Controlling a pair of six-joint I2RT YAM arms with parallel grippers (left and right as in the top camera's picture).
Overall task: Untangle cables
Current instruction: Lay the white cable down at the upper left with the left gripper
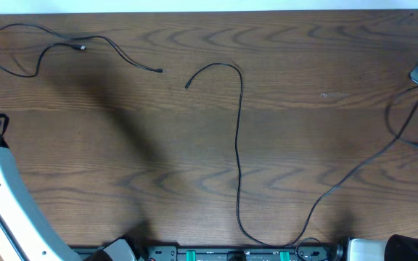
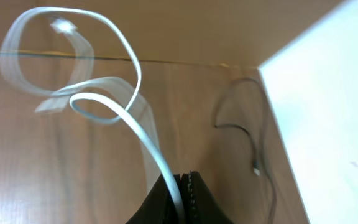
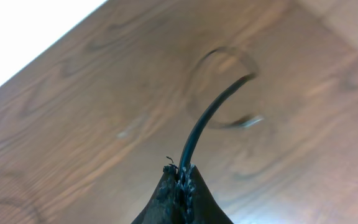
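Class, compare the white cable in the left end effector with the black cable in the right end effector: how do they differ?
The flat white cable is band-shaped; the thin black cable is round. The white one curls in loops; the black one bends several times. Each is pinched in a shut gripper: the left end effector and the right end effector.

Soft shadows overhead; white cable [image 2: 153, 152] blurred close-up.

Overhead: straight down on table [image 1: 122, 145]. Wrist views: close, past left pincer [image 2: 184, 196], right pincer [image 3: 180, 186], same table.
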